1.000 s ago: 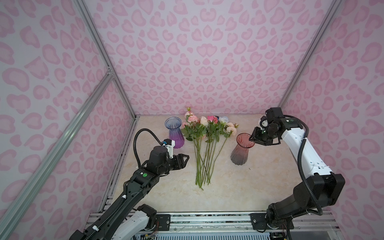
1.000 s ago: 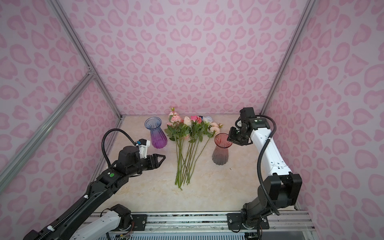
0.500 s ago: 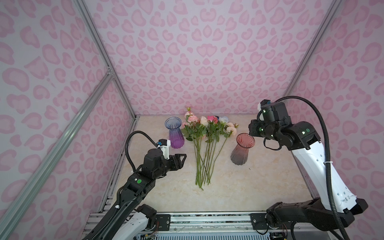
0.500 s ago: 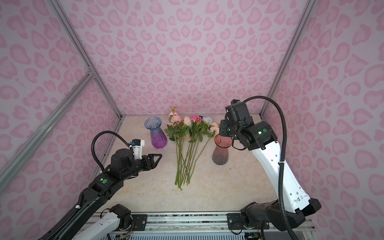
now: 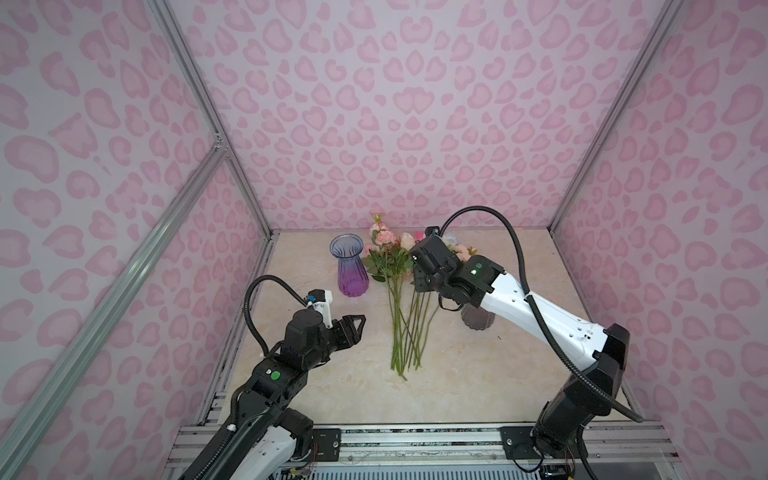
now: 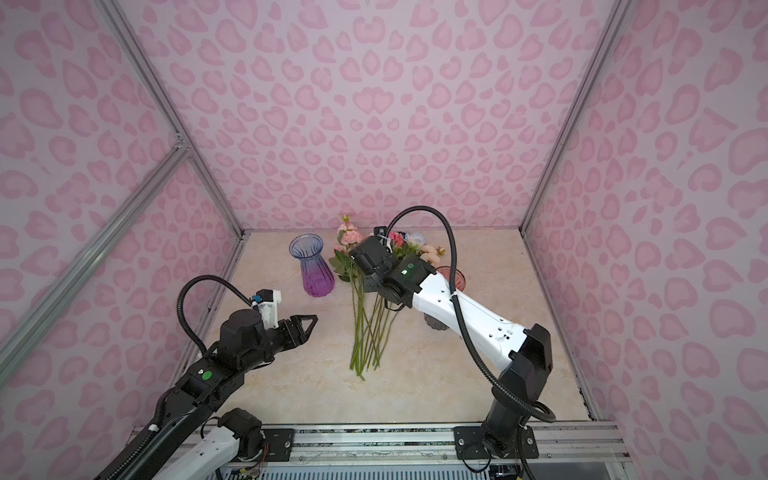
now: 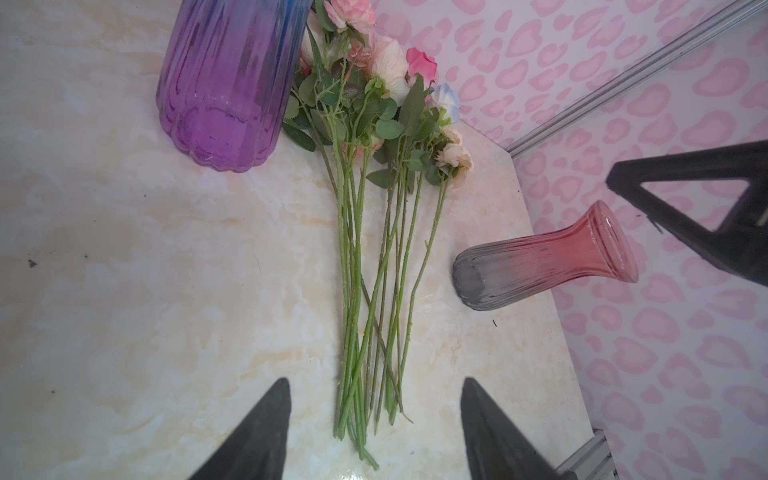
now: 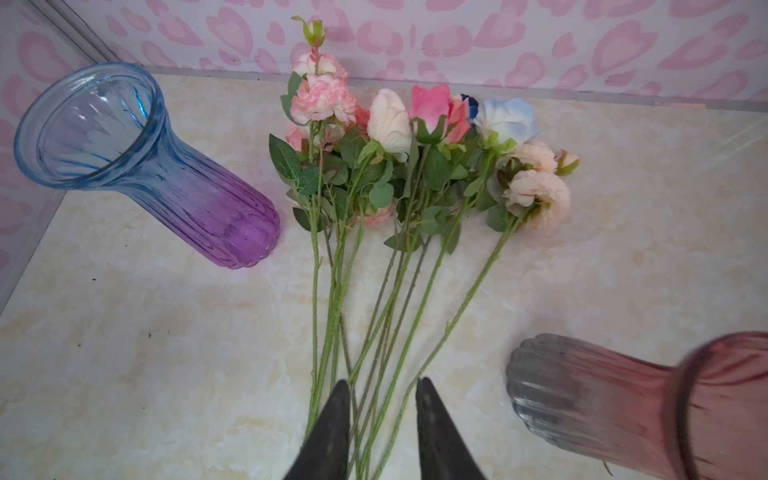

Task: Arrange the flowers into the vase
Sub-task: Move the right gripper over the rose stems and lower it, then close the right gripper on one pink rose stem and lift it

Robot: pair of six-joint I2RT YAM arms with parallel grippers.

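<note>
Pink heart-print walls (image 5: 395, 124) are seen on three sides, with a pale marbled counter (image 5: 478, 374) laid out below. Right down the middle, the flowers (image 5: 409, 336) are spread flat on the counter in a loose fan. The blooms are turned toward the back wall and the stem ends are gathered toward the front. Pink, cream, peach and pale blue heads can be picked out in the right wrist view, and every stem is seen lying down.

Just left of the blooms, a blue-to-purple vase (image 5: 352, 270) is stood upright, close beside the outer leaves. On the other side of the stems, a red-to-grey vase (image 7: 540, 262) is stood upright too, though it is largely covered by the right arm in both top views.

Now the left gripper (image 5: 359, 328): it is held above bare counter, left of the stems and pointed toward them, with its jaws spread wide and empty. The right gripper (image 8: 381, 381) is held over the leafy part of the bunch. Its jaws are parted only narrowly, and stems are seen on the counter beyond the gap, none of them pinched.
</note>
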